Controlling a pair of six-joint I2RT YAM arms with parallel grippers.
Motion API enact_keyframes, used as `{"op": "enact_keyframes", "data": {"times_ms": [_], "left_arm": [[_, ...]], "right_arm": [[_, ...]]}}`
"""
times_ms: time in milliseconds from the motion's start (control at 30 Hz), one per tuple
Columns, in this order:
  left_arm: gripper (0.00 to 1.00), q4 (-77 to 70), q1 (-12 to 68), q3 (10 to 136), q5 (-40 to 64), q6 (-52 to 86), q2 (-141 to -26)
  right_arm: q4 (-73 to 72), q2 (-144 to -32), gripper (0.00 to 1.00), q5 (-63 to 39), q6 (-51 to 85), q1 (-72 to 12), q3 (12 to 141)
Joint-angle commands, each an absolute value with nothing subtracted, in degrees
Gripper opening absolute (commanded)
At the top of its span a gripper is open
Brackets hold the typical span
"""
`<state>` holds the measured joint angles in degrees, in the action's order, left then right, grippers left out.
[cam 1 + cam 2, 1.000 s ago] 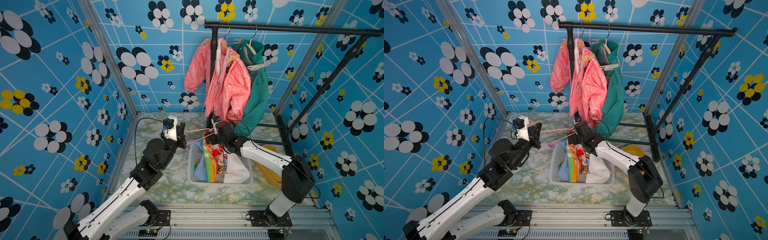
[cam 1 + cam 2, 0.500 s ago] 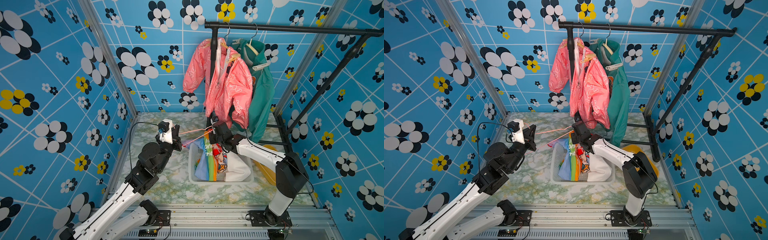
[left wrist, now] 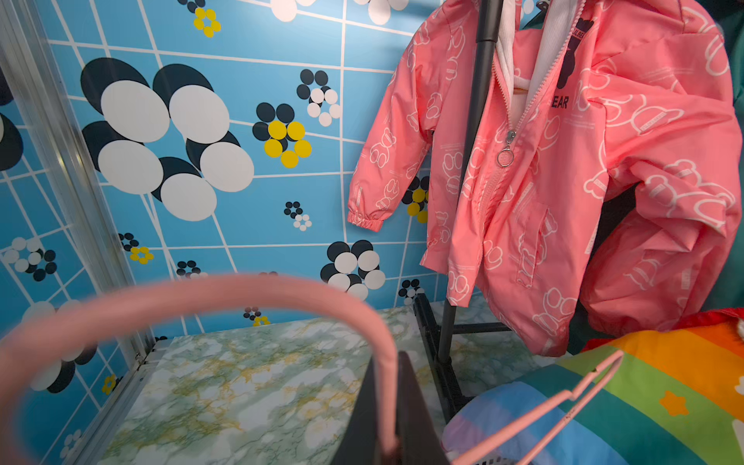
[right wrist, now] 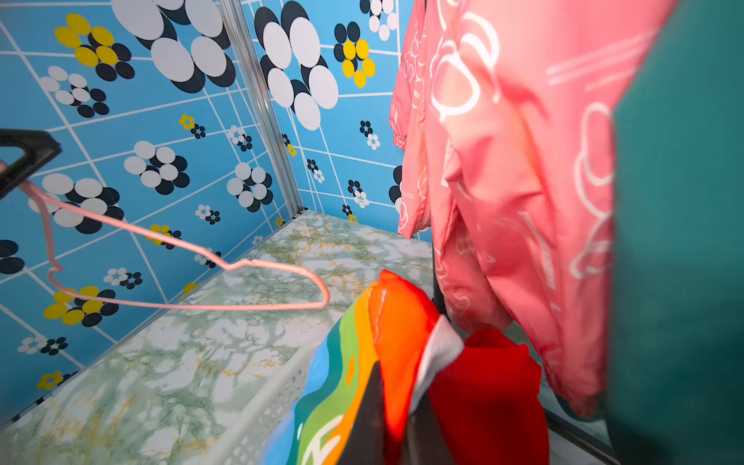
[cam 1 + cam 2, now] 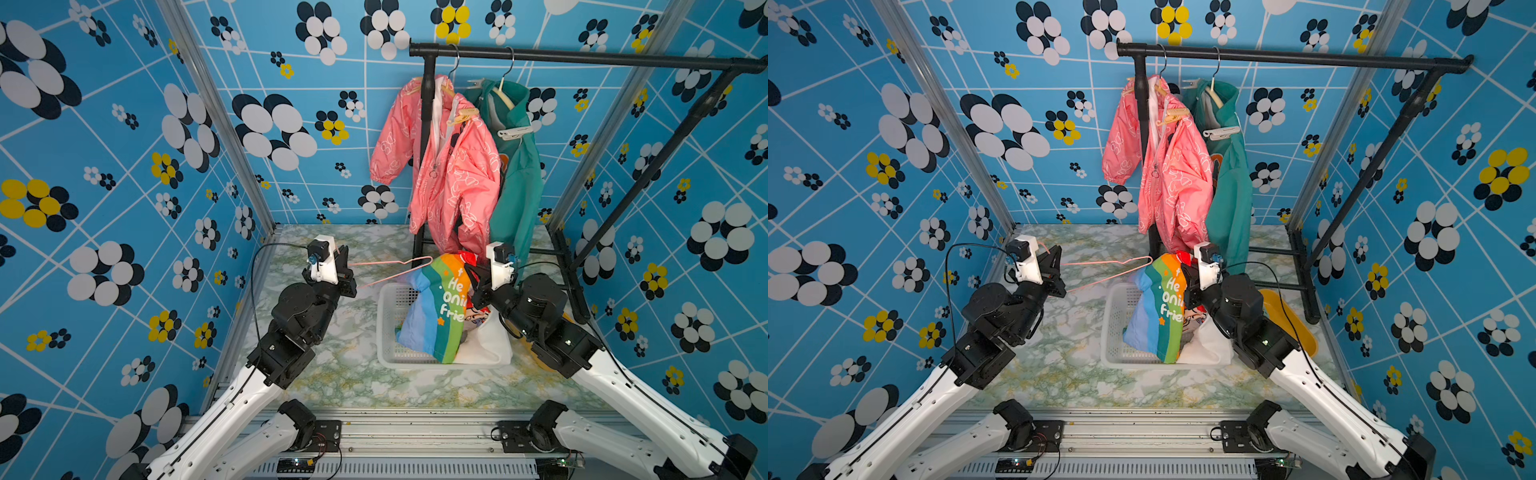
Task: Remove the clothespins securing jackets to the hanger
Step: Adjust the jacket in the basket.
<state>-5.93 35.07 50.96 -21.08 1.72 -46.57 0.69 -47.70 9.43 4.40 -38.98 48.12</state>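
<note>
Left claw (image 5: 348,266), arm stretched forward, pinches pink hanger (image 3: 241,288); right claw (image 5: 473,282) grips rainbow jacket (image 5: 436,316).

The left gripper (image 5: 1056,271) clamps a pink hanger (image 5: 1115,266) at left. The right gripper (image 5: 1187,286) pinches the rainbow jacket (image 5: 1158,320) over the white basket (image 5: 1111,332). At the back, the pink jacket (image 5: 1169,183) and teal jacket (image 5: 1230,199) hang on the rail (image 5: 1291,59).

Bright, even light fills both top views; shadows on the tabletop (image 5: 353,374) are faint and soft. The pink jacket (image 5: 449,174) shows a mild sheen. Wall lines bow toward the picture edges. In the left wrist view the pink hanger (image 3: 209,292) blurs near the lens; in the right wrist view the teal jacket (image 4: 684,241) and the pink one are soft.
</note>
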Motion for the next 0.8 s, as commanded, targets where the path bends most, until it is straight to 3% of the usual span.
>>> {"op": "enact_keyframes", "data": {"times_ms": [0, 333, 500, 767], "left_arm": [[0.00, -7.20, 34.37, 53.31, -22.20, 2.85, -47.24], [0.00, -6.59, 34.28, 55.20, -20.94, 5.76, -50.78], [0.00, -6.79, 34.19, 54.89, -21.07, 6.07, -50.77], [0.00, -6.90, 34.04, 53.23, -27.33, 4.24, -47.36]], "right_arm": [[3.02, -40.66, 0.00, 6.23, 1.61, -39.19, 46.06], [3.71, -29.93, 0.00, -2.43, -1.41, -39.18, 45.91], [3.01, -33.49, 0.00, -7.92, -2.53, -39.18, 47.69], [1.32, -47.22, 0.00, -5.82, -3.02, -39.12, 51.29]]}}
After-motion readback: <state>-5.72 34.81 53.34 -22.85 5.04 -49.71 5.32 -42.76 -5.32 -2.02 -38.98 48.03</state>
